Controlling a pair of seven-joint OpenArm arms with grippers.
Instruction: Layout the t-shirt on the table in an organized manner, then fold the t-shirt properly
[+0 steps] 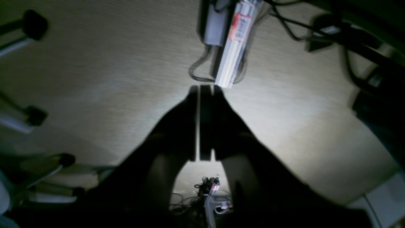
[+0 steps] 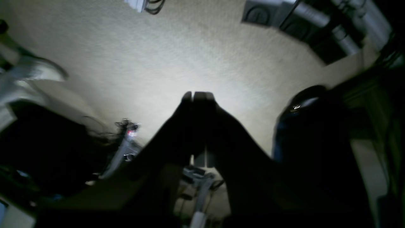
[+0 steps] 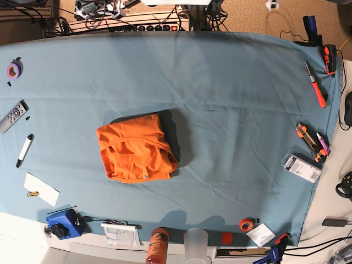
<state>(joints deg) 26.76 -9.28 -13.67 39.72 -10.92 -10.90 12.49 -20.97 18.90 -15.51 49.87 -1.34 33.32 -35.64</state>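
Base view: folded t-shirt [image 3: 136,148] on table [image 3: 231,99]; both claws clenched, away.

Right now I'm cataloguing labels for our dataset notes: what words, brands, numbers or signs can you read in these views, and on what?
None can be read.
Red-and-white label on the pale ribbed bar, left wrist view: marks too blurred.
White printed packet at the teal cloth table's edge: print too small.
Grey remote control: buttons too small.
Plain folded orange t-shirt: no print.
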